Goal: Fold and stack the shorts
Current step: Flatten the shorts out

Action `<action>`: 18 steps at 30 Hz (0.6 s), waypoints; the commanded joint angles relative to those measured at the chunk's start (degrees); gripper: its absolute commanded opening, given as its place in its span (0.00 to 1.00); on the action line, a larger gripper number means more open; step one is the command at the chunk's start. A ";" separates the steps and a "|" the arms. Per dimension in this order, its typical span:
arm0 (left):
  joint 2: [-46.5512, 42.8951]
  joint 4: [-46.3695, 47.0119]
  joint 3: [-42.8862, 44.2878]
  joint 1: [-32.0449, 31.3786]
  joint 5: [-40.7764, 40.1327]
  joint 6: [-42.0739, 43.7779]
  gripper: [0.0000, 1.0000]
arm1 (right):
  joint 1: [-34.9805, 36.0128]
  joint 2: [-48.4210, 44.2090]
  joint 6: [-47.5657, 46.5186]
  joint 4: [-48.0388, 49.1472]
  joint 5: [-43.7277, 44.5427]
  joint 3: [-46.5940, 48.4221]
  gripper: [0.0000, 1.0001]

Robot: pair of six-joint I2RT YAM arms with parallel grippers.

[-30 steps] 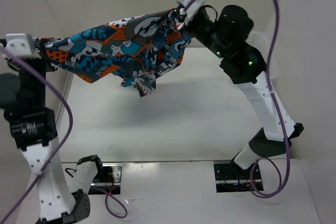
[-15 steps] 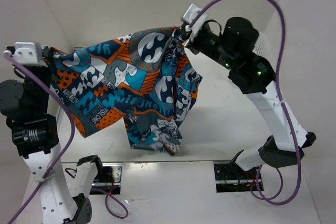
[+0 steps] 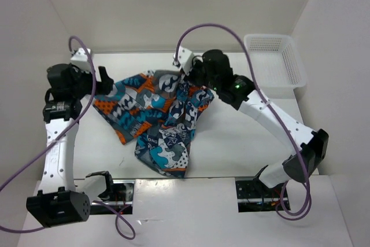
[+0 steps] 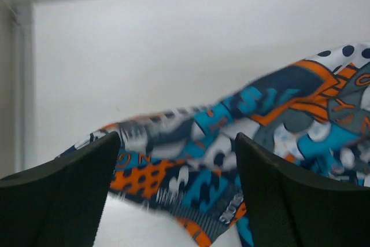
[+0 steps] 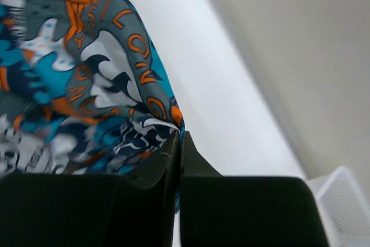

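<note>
Counter point(image 3: 243, 137): white, walls on three sides. Shorts point(image 3: 156, 122): lying on counter left of centre, rumpled, not folded flat, one leg reaching near edge; held only by my right claw. Basket point(image 3: 276, 61): white mesh, far right corner, well apart from shorts. My right claw point(image 5: 178, 138): clamped tight on shorts' far edge, fabric pinched at tips. My left claw point(image 4: 176, 143): spread wide, holding nothing, shorts' left edge just beyond fingers.
</note>
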 commanded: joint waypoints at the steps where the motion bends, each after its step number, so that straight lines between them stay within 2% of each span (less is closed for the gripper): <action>1: 0.15 -2.22 -4.61 -1.42 0.56 0.10 0.90 | -0.16 -1.17 1.22 5.16 2.07 -8.05 0.00; 5: 0.85 -1.69 -8.83 -1.42 -0.24 0.10 0.94 | -0.16 -1.17 1.22 5.87 2.08 -13.50 0.00; 15: 1.38 -1.69 -17.53 -1.42 -2.00 0.10 0.95 | -0.16 -0.12 0.70 7.62 1.02 -17.73 0.00; 18: 2.87 -1.69 -19.11 -1.42 -0.16 0.10 0.89 | -0.16 -0.12 0.17 8.15 1.02 -19.23 0.00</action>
